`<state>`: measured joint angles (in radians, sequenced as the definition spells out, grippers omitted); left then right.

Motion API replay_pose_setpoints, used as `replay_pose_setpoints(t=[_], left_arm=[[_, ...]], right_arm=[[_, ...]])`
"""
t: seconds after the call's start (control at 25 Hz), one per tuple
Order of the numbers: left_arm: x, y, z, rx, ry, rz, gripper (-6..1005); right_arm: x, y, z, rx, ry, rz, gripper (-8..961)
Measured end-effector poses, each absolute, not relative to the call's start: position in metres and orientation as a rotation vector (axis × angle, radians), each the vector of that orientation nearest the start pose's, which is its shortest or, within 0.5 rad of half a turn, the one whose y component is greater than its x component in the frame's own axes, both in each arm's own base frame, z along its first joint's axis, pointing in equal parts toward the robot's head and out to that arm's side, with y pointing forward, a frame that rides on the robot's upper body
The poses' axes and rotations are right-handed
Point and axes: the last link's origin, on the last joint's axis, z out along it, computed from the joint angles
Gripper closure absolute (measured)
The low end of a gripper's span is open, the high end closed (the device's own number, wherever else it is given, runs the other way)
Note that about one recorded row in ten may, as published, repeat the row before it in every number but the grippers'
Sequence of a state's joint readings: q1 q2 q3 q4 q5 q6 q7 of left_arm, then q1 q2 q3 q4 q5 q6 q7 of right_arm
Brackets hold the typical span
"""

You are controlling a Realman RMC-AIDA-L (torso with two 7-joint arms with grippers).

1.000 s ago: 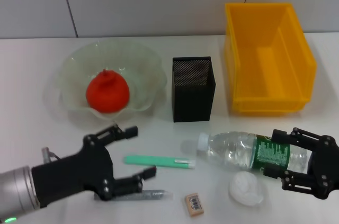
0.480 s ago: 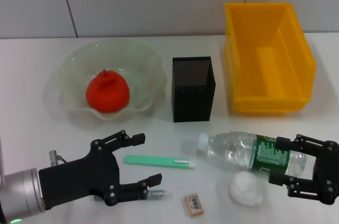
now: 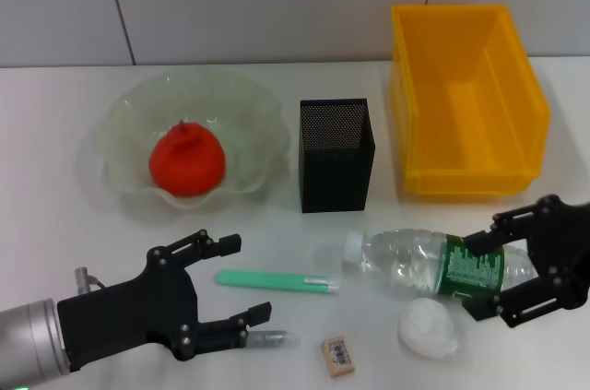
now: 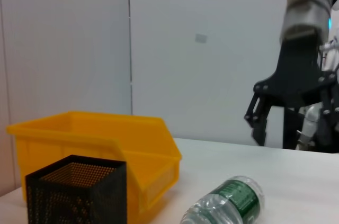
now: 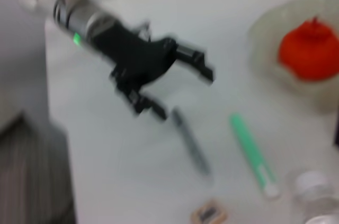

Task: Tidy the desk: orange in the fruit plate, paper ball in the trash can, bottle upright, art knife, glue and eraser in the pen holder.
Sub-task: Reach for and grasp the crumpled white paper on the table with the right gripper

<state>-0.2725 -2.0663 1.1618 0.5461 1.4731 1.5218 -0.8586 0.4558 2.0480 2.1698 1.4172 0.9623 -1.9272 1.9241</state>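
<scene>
The clear bottle (image 3: 419, 264) with a green label lies on its side at the front right; it also shows in the left wrist view (image 4: 228, 203). My right gripper (image 3: 472, 276) is open, with one finger on each side of the bottle's base end. The white paper ball (image 3: 429, 327) lies just in front of the bottle. My left gripper (image 3: 249, 277) is open and empty. It hovers beside a green stick with a white cap (image 3: 277, 279) and over the near end of a slim grey tool (image 3: 275, 339). The eraser (image 3: 337, 356) lies at the front. The orange (image 3: 187, 159) sits in the glass plate (image 3: 249, 113).
The black mesh pen holder (image 3: 336, 155) stands mid-table, with the yellow bin (image 3: 466, 100) to its right. The right wrist view shows my left gripper (image 5: 183, 92), the grey tool (image 5: 190, 142), the green stick (image 5: 254, 155) and the orange (image 5: 312, 49).
My right gripper turned nearly in place, still straddling the bottle's base end. My left gripper stayed roughly in place and open.
</scene>
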Motion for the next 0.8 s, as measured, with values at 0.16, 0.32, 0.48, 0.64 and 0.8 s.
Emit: replay_pose_setpoints(t=[0.16,0.32,0.48,0.64,0.8], left_arm=[[-0.287,0.257,-0.037,-2.645,-0.234,-0.855,137],[-0.287,0.258,-0.035,-2.637,-0.237,-0.854,137],[-0.289,0.259,-0.033,-2.628,-0.257,-0.855,138],[-0.290,0.258,-0.033,-2.623,-0.270,-0.855,139],[-0.290,0.258,-0.033,-2.620,-0.272,-0.856,139]], right_arm=[[0.162,0.312,0.065,-3.095,0.405,-0.231,168],[0.144,0.318,0.051,-3.116,0.245,-0.464,168],[0.135,0.317,0.034,-3.122,0.044,-0.629,169],[0.127,0.316,0.020,-3.105,-0.165,-0.733,169],[0.123,0.317,0.006,-3.054,-0.368,-0.810,169]])
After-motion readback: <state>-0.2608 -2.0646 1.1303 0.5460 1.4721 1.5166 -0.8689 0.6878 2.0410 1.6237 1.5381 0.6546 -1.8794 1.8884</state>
